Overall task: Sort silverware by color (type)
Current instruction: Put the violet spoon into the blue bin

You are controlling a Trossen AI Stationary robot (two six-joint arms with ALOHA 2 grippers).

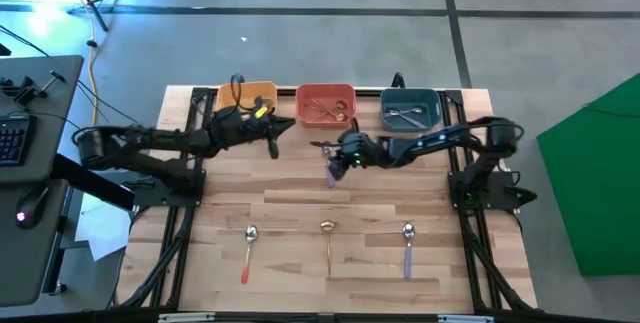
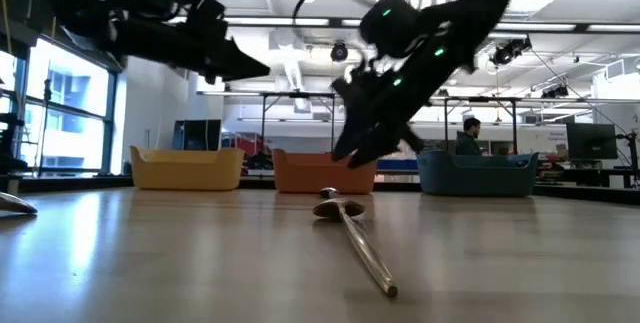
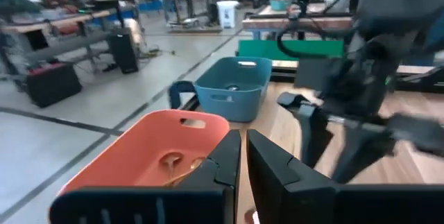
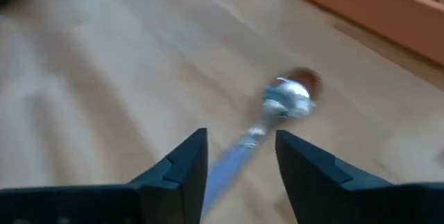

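Note:
A spoon with a silver bowl and a purple handle (image 4: pixel 277 109) lies on the wooden table in front of the red bin (image 1: pixel 325 103), also seen as a purple streak in the high view (image 1: pixel 331 175). My right gripper (image 4: pixel 241 148) hovers over it, open, with one finger on either side of the handle and a gap showing on both sides. My left gripper (image 3: pixel 243 156) is shut and empty, raised above the table between the yellow bin (image 1: pixel 258 98) and the red bin. Three more spoons lie in a row near the near edge: red-handled (image 1: pixel 248 248), gold (image 1: pixel 328 243), purple-handled (image 1: pixel 407 248).
The teal bin (image 1: pixel 410 108) holds silver-bowled spoons and the red bin holds gold ones; all three bins stand along the far edge. Bare wood spreads between the arms and the near row of spoons. A person (image 2: pixel 468 135) sits in the room behind the table.

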